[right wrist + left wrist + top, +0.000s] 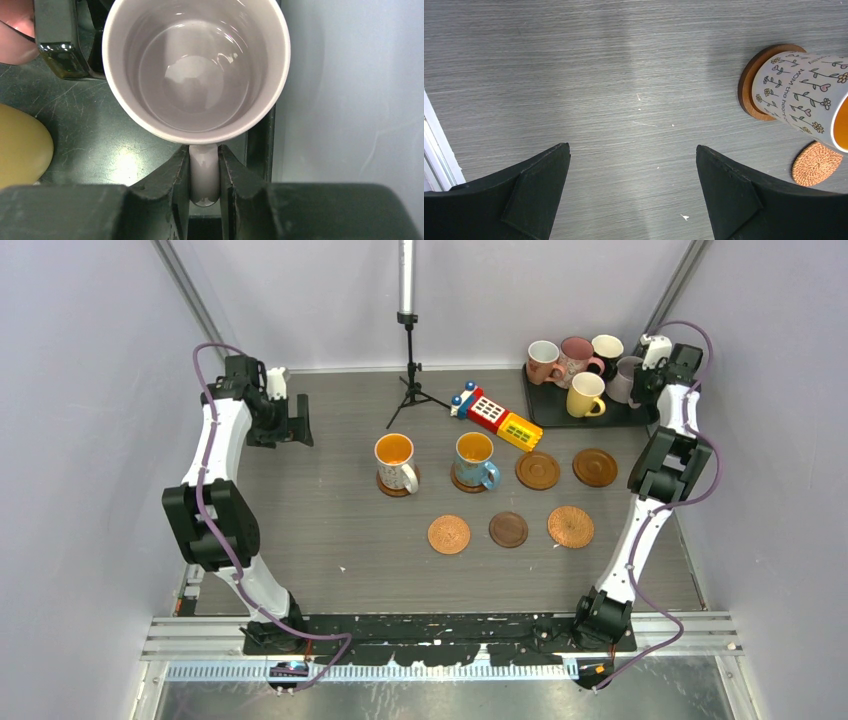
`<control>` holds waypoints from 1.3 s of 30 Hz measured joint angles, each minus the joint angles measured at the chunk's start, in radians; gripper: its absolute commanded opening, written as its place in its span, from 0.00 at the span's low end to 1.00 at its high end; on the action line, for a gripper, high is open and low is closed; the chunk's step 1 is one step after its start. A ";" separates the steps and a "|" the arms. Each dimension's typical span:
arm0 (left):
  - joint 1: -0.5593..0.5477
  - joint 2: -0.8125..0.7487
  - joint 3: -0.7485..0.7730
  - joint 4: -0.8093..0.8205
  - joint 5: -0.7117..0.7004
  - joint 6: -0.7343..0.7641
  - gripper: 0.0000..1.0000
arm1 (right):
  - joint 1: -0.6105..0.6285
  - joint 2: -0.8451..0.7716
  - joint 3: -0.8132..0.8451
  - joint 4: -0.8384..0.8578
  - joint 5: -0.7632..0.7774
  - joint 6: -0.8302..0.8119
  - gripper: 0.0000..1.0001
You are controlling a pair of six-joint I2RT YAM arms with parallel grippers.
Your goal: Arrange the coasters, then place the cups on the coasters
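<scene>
The right gripper [204,172] is clamped on the handle of the grey mug [196,65], upright on the tray [100,150] at upper right of the top view (left gripper [633,150] gapes idle), nearest bare coaster [595,467] lying below-left.

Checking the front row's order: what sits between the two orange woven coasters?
The darker brown coaster, bare, touching neither one woven coaster nor the other woven coaster; the top view shows it.
</scene>
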 measured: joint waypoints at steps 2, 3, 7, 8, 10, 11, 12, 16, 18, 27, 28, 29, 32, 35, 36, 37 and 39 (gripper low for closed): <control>0.000 0.002 0.000 0.000 0.000 0.000 1.00 | 0.000 -0.001 -0.004 0.002 0.000 0.002 0.01; 0.000 0.002 0.000 0.000 0.000 0.000 1.00 | 0.000 -0.003 -0.010 0.005 0.000 0.004 0.00; 0.000 0.002 0.000 0.000 0.000 0.000 1.00 | -0.001 -0.026 -0.046 0.014 0.004 0.028 0.00; 0.000 0.002 0.000 0.000 0.000 0.000 1.00 | -0.001 -0.034 -0.058 0.016 0.006 0.038 0.00; 0.000 0.002 0.000 0.001 0.000 0.000 1.00 | -0.003 -0.057 -0.093 0.021 0.011 0.064 0.00; 0.000 0.002 0.000 0.000 0.001 0.000 1.00 | -0.004 -0.070 -0.117 0.030 0.011 0.077 0.00; 0.000 0.002 0.000 0.001 0.001 0.000 1.00 | -0.005 -0.081 -0.136 0.036 0.011 0.085 0.00; 0.000 0.002 0.000 0.000 0.003 0.000 1.00 | -0.005 -0.118 -0.205 0.078 0.011 0.128 0.00; 0.000 0.002 0.001 0.000 0.004 0.000 1.00 | -0.005 -0.128 -0.225 0.096 0.011 0.146 0.00; 0.000 0.002 0.001 0.001 0.018 0.000 1.00 | -0.007 -0.198 -0.355 0.184 0.011 0.198 0.00; 0.000 0.002 0.001 0.001 0.019 0.000 1.00 | -0.007 -0.207 -0.367 0.188 0.011 0.202 0.00; 0.000 0.002 0.001 0.002 0.019 0.000 1.00 | -0.007 -0.215 -0.377 0.193 0.011 0.206 0.00; 0.000 0.002 0.001 0.002 0.020 0.000 1.00 | -0.008 -0.237 -0.403 0.206 0.011 0.216 0.00; 0.000 0.002 0.001 0.002 0.025 0.001 1.00 | -0.011 -0.265 -0.434 0.220 0.010 0.230 0.00; 0.000 0.002 0.001 0.003 0.027 0.001 1.00 | -0.012 -0.275 -0.444 0.226 0.010 0.233 0.00; 0.000 0.002 0.001 0.003 0.027 0.001 1.00 | -0.013 -0.286 -0.454 0.233 0.009 0.237 0.00; 0.000 0.002 0.001 0.003 0.029 0.002 1.00 | -0.014 -0.307 -0.472 0.248 0.006 0.240 0.00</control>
